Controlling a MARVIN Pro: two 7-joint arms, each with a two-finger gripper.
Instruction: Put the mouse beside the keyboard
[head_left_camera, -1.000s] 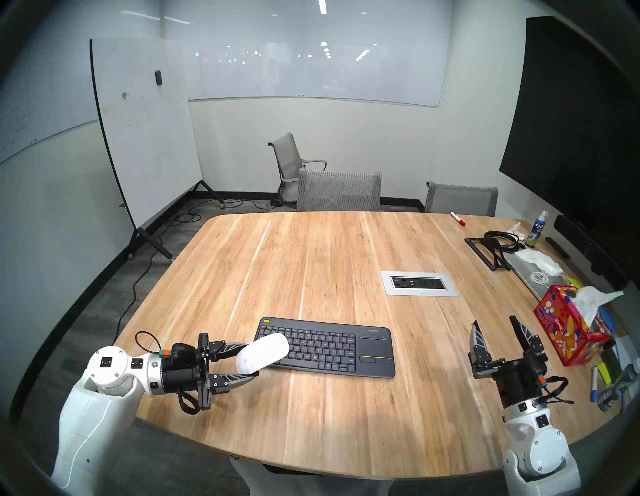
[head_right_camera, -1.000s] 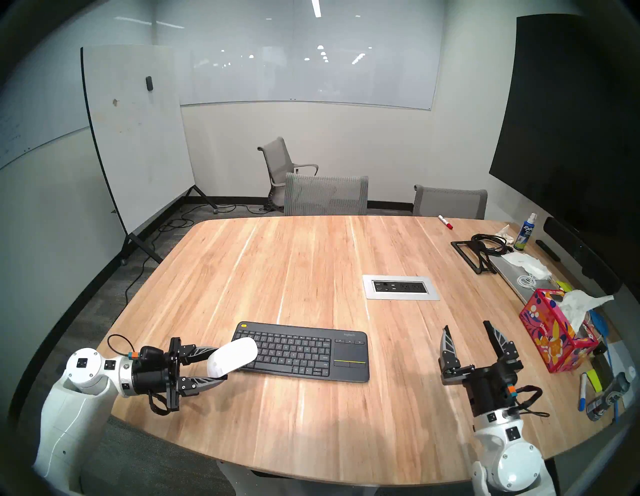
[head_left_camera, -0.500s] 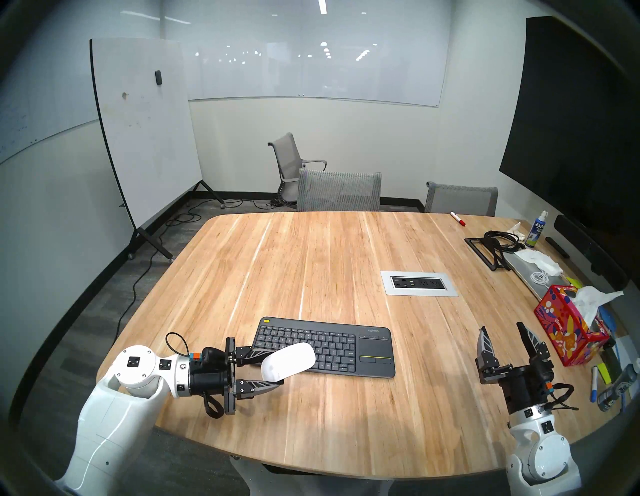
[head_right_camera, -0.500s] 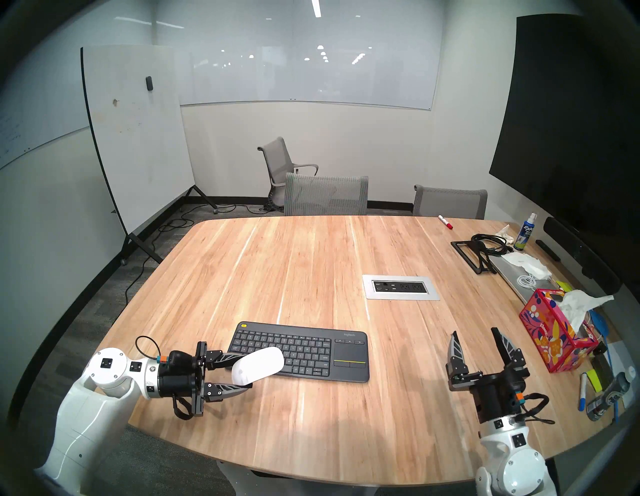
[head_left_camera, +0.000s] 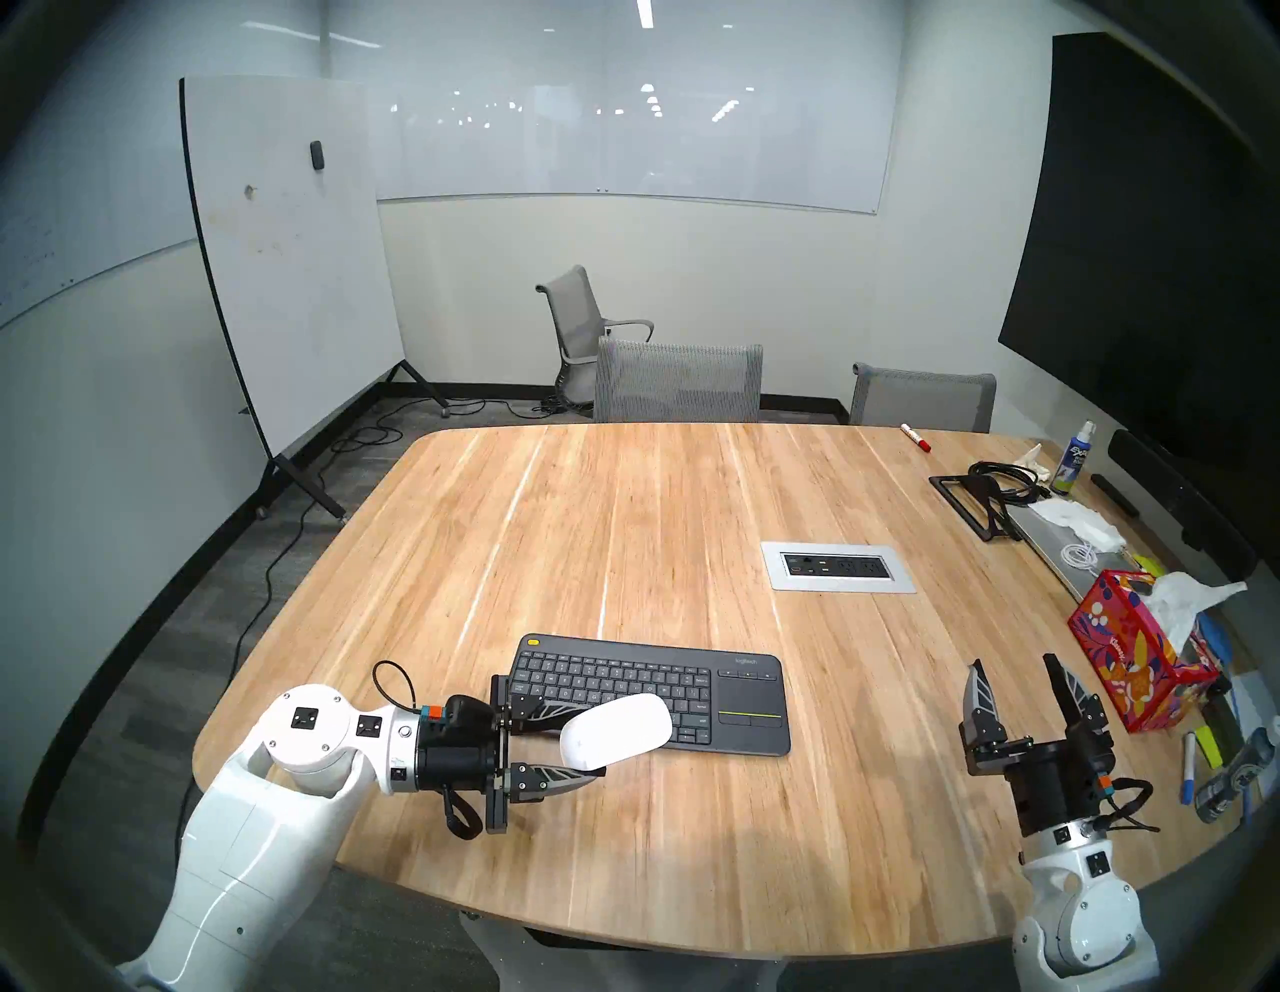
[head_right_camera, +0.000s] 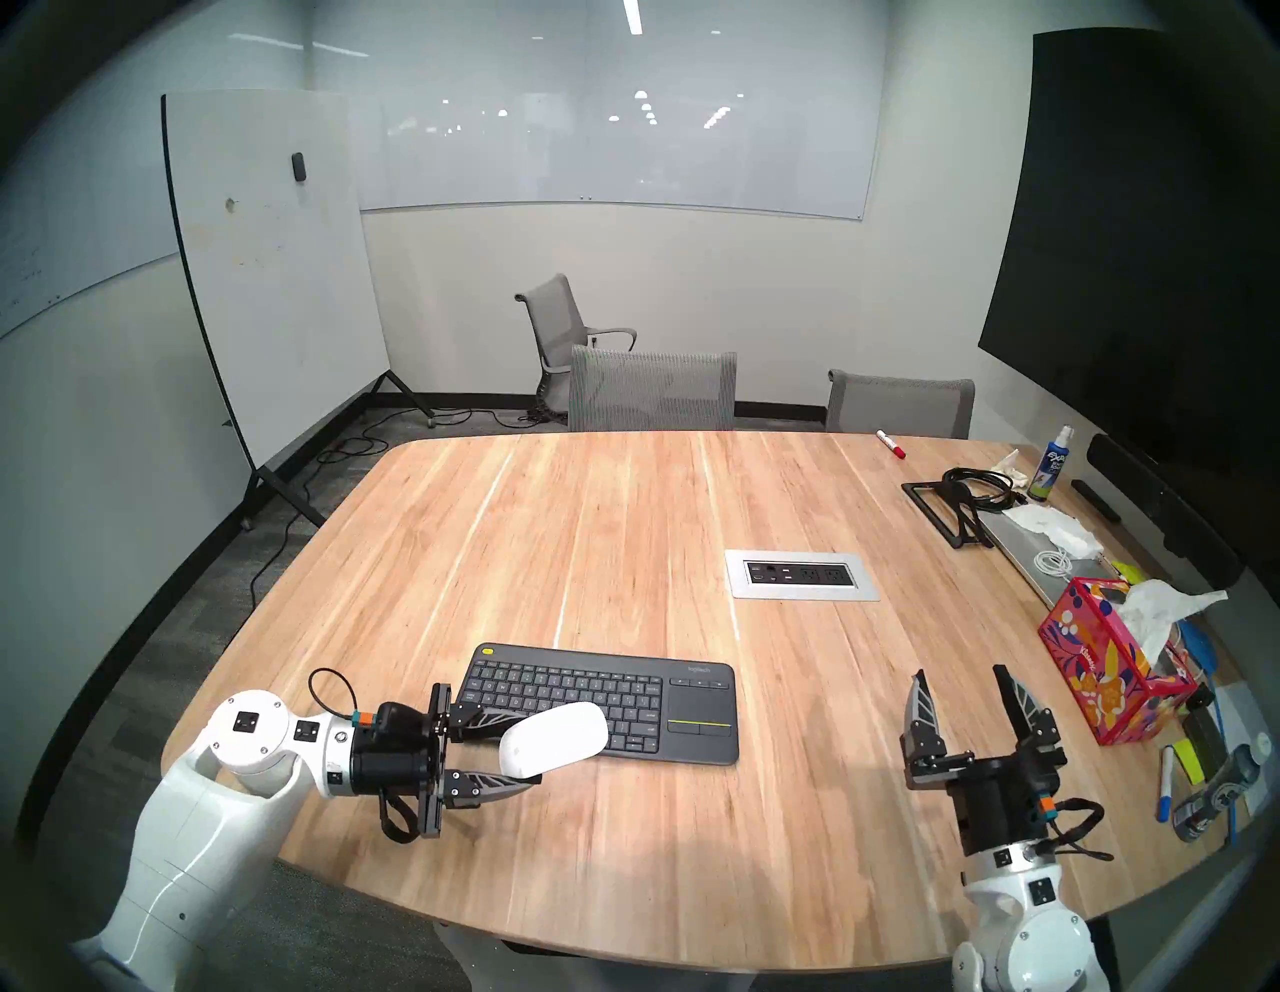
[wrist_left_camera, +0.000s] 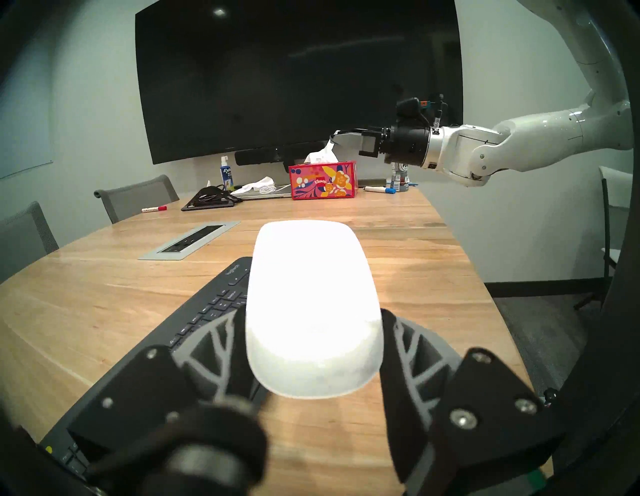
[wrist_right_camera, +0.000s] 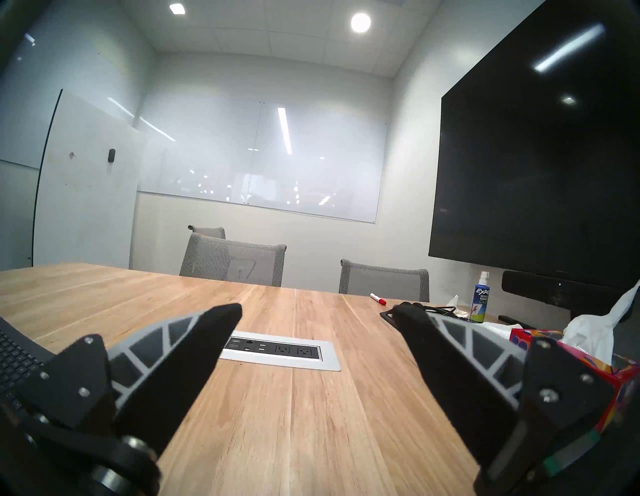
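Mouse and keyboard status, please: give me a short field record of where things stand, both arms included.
mouse: white mouse, held off the table, its far end over the keyboard's near edge
keyboard: dark grey keyboard, flat on the table, touchpad toward the robot's right
left gripper: left gripper, fingers clamped on the mouse's sides
right gripper: right gripper, open and empty, above the table near the tissue box
placement: not yet done

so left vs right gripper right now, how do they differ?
The left gripper is shut on the mouse, held above the keyboard's front edge; the right gripper is open and empty. The left points sideways toward the robot's right; the right points up and away, near the tissue box. Both are clear of the table.
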